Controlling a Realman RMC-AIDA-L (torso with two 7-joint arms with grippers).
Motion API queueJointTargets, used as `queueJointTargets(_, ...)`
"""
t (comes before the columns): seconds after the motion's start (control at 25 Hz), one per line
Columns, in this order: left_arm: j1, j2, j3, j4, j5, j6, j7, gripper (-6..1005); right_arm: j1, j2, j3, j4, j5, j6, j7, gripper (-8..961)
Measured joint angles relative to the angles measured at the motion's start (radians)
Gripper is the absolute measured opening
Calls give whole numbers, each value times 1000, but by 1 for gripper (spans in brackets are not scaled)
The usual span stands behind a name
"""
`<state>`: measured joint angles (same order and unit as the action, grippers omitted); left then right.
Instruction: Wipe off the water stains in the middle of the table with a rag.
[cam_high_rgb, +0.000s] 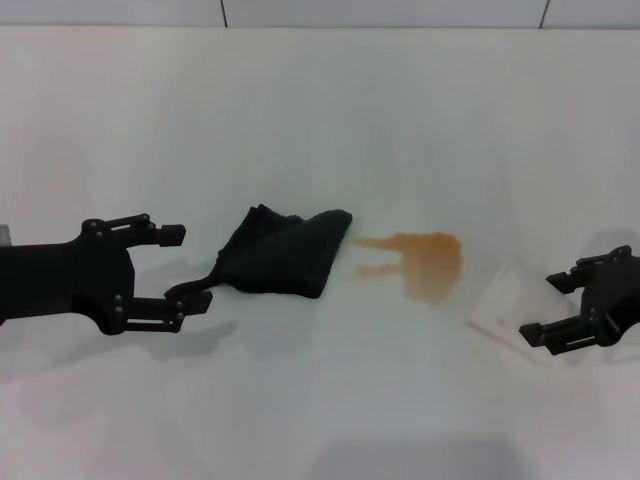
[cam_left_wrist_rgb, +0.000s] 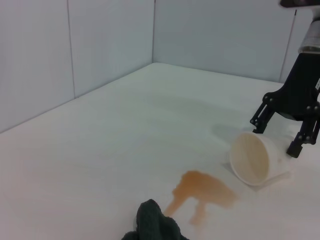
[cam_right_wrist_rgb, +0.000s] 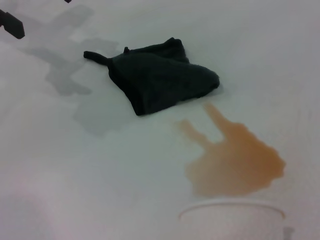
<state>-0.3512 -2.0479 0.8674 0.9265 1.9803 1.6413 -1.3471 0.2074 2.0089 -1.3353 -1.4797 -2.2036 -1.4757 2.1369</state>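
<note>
The black rag (cam_high_rgb: 285, 255) lies rumpled on the white table (cam_high_rgb: 300, 120), its thin tail pointing toward my left gripper (cam_high_rgb: 185, 268). That gripper is open and empty, just left of the rag. The orange-brown water stains (cam_high_rgb: 425, 258) lie right of the rag, with two streaks reaching toward it. My right gripper (cam_high_rgb: 540, 308) is open at the far right. The right wrist view shows the rag (cam_right_wrist_rgb: 160, 82) and the stains (cam_right_wrist_rgb: 235, 160) apart. The left wrist view shows a corner of the rag (cam_left_wrist_rgb: 155, 225), the stains (cam_left_wrist_rgb: 202, 190) and the right gripper (cam_left_wrist_rgb: 274, 136).
An opaque white cup (cam_high_rgb: 510, 295) lies on its side between the stains and the right gripper, its mouth toward the stains (cam_left_wrist_rgb: 255, 157). Its rim (cam_right_wrist_rgb: 232, 217) shows in the right wrist view. Grey walls (cam_left_wrist_rgb: 100, 55) stand at the table's far edges.
</note>
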Motion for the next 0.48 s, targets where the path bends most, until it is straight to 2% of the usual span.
queueJointTargets(0.48, 3, -1, -1, 0, 0, 3, 1, 880, 14, 1, -13, 1, -4, -3, 18, 776)
